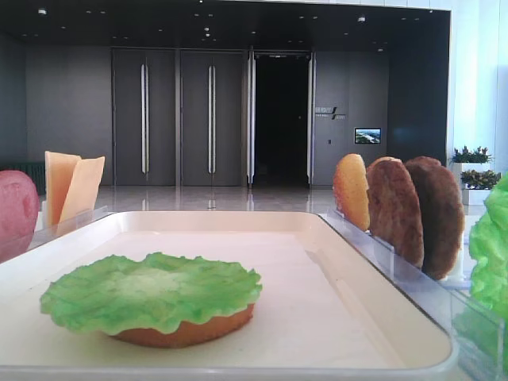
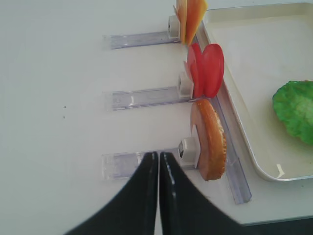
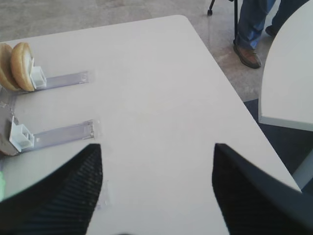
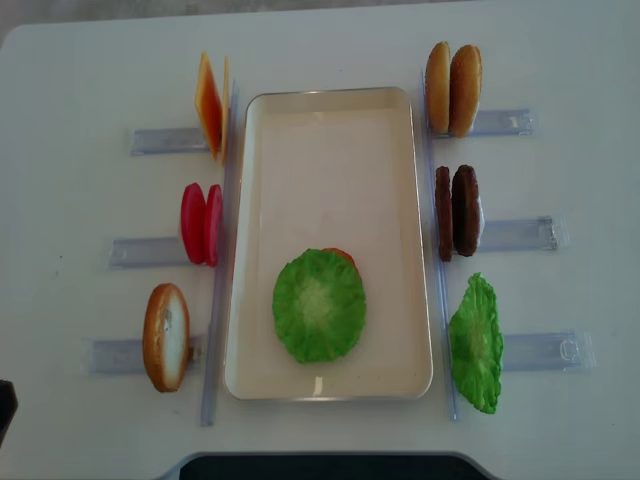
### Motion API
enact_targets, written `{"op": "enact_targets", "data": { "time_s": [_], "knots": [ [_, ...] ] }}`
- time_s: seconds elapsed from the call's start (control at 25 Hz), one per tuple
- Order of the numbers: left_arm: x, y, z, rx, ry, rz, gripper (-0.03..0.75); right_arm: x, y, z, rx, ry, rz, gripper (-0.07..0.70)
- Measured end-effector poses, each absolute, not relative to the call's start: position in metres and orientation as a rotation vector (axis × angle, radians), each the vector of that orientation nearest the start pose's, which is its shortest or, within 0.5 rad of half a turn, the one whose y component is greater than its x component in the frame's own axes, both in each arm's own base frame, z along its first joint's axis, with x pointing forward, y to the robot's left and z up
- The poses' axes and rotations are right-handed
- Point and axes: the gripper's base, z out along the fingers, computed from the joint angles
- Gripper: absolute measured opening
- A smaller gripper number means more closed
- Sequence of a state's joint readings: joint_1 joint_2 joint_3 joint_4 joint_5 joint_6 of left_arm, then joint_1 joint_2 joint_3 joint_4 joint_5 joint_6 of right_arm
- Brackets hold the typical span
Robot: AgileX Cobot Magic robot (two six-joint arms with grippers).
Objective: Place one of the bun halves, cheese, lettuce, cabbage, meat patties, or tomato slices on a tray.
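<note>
On the large cream-white rectangular tray (image 4: 330, 110), toward its near end, lies a ruffled bright green lettuce leaf (image 4: 319, 305) draped flat over a golden-brown bun half (image 1: 186, 329), whose edge peeks out beneath it. The rest of the tray floor is bare.

Ahead and to the right of the left gripper (image 2: 159, 159), whose dark jaws are pressed together with nothing between them, another round golden-brown bun half (image 2: 210, 139) stands on edge in a clear plastic rack (image 2: 142, 164) on the white tabletop (image 2: 54, 98), just beside the tray's rim. Farther ahead of those jaws stand two dull red tomato slices (image 2: 205, 68), then the thin orange-yellow cheese slices (image 2: 190, 17), each upright in its own rack.

The right gripper (image 3: 156, 191) hovers over bare tabletop with its jaws spread wide and empty. Up and to the left of them, two more golden bun halves (image 3: 18, 66) stand on edge at the end of a clear rack. In the overhead view, two dark brown meat patties (image 4: 456, 211) and a second green lettuce leaf (image 4: 476, 343) stand in racks along the same side of the tray.
</note>
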State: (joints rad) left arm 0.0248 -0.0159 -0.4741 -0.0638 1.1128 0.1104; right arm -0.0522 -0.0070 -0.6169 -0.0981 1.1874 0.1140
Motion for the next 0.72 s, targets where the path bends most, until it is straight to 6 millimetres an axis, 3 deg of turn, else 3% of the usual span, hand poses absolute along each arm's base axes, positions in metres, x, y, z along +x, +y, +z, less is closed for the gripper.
{"op": "enact_targets", "data": {
  "time_s": [0.2, 0.4, 0.72],
  "knots": [
    [-0.007, -0.005, 0.266, 0.095, 2.102, 0.004, -0.001, -0.026, -0.006, 0.295, 0.191, 2.061, -0.057, 0.485],
    [-0.007, -0.005, 0.266, 0.095, 2.102, 0.004, -0.001, -0.017, -0.005, 0.274, 0.216, 2.141, -0.032, 0.484],
    [-0.007, -0.005, 0.266, 0.095, 2.102, 0.004, -0.001, -0.010, -0.004, 0.270, 0.185, 2.119, -0.022, 0.484]
  ]
}}
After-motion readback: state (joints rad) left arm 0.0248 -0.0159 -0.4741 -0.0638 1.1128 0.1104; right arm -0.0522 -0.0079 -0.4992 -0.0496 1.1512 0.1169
